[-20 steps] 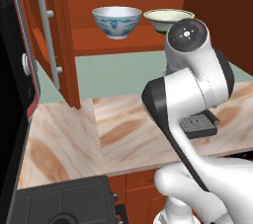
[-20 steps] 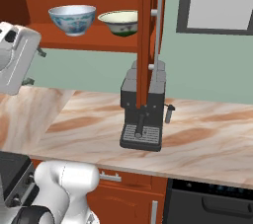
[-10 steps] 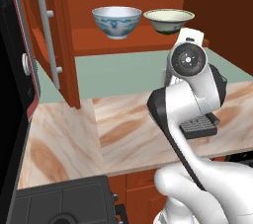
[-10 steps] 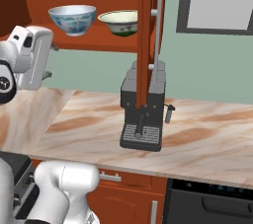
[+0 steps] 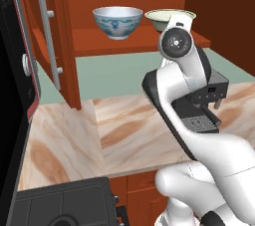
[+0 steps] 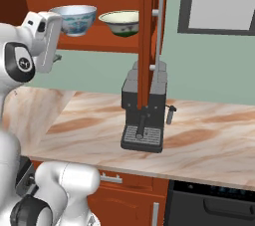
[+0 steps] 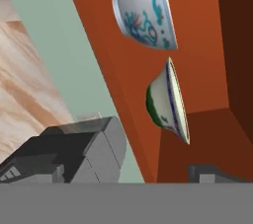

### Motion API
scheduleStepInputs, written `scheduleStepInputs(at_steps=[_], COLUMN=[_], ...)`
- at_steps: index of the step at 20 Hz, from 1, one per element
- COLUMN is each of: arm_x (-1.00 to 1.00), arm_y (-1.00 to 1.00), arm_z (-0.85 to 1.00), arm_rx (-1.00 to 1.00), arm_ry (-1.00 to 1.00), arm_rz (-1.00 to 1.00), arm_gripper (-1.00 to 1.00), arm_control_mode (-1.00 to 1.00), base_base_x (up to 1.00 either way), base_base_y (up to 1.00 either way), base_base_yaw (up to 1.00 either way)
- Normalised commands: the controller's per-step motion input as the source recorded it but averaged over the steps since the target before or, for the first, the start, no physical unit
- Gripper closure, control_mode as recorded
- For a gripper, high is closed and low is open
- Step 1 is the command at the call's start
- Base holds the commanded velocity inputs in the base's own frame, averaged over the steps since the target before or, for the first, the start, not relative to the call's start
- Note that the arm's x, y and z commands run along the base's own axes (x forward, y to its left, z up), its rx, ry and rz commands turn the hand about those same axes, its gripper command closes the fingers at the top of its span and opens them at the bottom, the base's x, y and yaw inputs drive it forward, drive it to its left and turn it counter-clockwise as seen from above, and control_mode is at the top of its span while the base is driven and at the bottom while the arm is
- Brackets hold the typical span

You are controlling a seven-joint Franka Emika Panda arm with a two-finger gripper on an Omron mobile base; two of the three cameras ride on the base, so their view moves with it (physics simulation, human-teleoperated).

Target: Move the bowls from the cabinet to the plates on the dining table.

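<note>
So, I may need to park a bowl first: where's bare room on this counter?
The counter is bare between the open cabinet door and the coffee machine, and right of the machine. The shelf is crowded by two bowls.

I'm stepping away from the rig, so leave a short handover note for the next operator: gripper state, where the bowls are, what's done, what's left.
Gripper: open, empty, raised toward the cabinet shelf; its fingertips show in the hand view.
Bowls: both on the open cabinet's shelf. The blue-patterned bowl stands left, the cream bowl with green band right of it, apart.
Below: marble-look counter with black coffee machine.
Done: door open, arm near the shelf.
Left: grasp each bowl and carry it to a plate on the dining table.
</note>
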Motion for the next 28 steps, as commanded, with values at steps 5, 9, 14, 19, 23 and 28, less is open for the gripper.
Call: scheduleStepInputs(at_steps=[5,9,14,19,23,28], arm_x=[0.57,0.53,0.56,0.54,0.56,0.56], arm_y=[0.33,0.24,0.11,0.13,0.15,0.16], arm_z=[0.09,0.11,0.17,0.06,0.06,0.02], arm_rx=[0.09,0.04,0.00,0.00,0.00,0.00], arm_ry=[0.00,0.00,0.00,0.00,0.00,0.00], arm_rz=[0.00,0.00,0.00,0.00,0.00,0.00], arm_gripper=[-1.00,-1.00,-1.00,-1.00,-1.00,-1.00], arm_control_mode=[-1.00,-1.00,-1.00,-1.00,-1.00,-1.00], base_base_x=[0.00,0.00,0.00,0.00,0.00,0.00], base_base_y=[0.00,0.00,0.00,0.00,0.00,0.00], base_base_yaw=[0.00,0.00,0.00,0.00,0.00,0.00])
